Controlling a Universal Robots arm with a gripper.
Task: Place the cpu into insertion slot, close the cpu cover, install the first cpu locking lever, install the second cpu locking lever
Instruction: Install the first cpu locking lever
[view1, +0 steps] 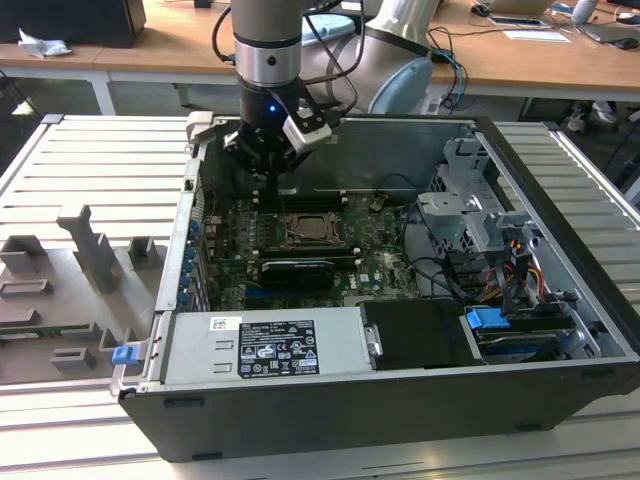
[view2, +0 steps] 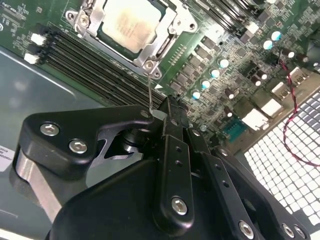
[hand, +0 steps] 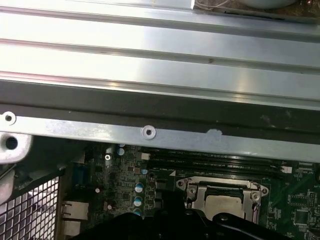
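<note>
My fingers (view2: 171, 107) are clenched together over the motherboard (view2: 210, 55), a thin locking lever (view2: 150, 90) just beside their tips. The cpu (view2: 131, 24) lies seated in the board, framed by the closed cpu cover (view2: 165, 35).
</note>
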